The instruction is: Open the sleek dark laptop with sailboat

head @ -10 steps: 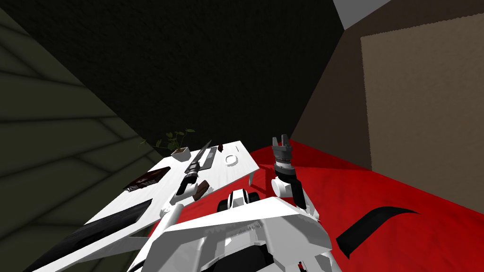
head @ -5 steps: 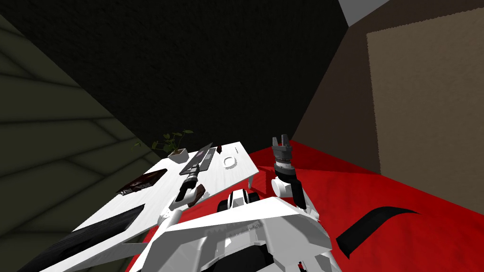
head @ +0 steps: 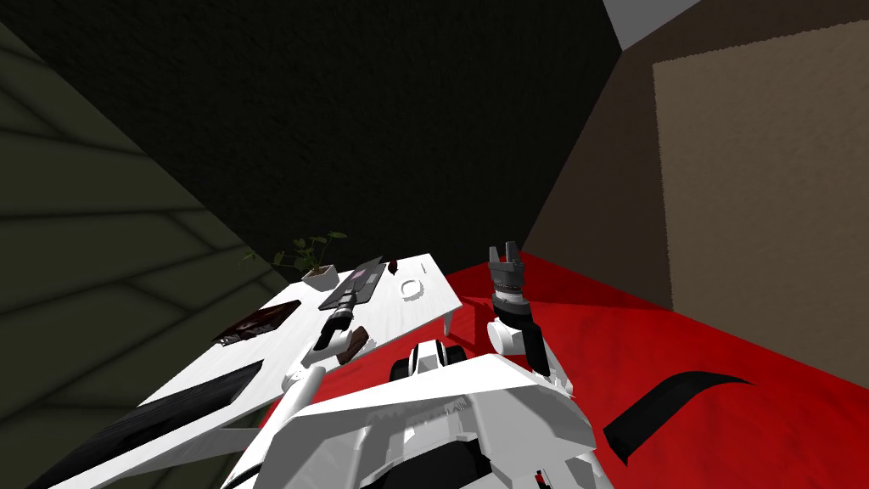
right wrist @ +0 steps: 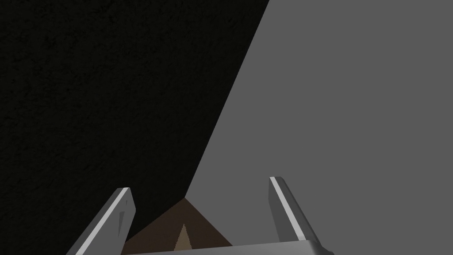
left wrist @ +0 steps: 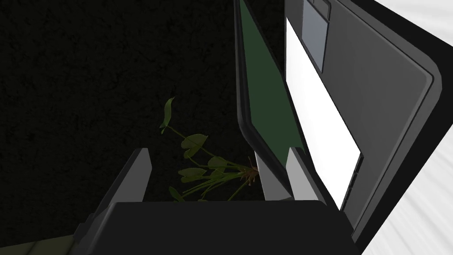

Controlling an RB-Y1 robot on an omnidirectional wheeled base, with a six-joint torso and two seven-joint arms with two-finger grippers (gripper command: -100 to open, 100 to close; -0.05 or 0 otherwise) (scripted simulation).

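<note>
Currently left end effector (left wrist: pixel 217 152) spread open, part-raised laptop (left wrist: pixel 380 88) lid between fingers (left wrist: pixel 301 177); right end effector (head: pixel 506 250) open, raised.

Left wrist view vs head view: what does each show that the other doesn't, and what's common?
Left wrist view: the slim dark laptop's dark green screen, white keyboard panel and grey touchpad; a finger of the open left gripper at the part-raised lid's edge. Head view: open right gripper raised over the red floor; a white round object and a dark flat book-like object. Both: laptop, leafy green plant, white table.
</note>
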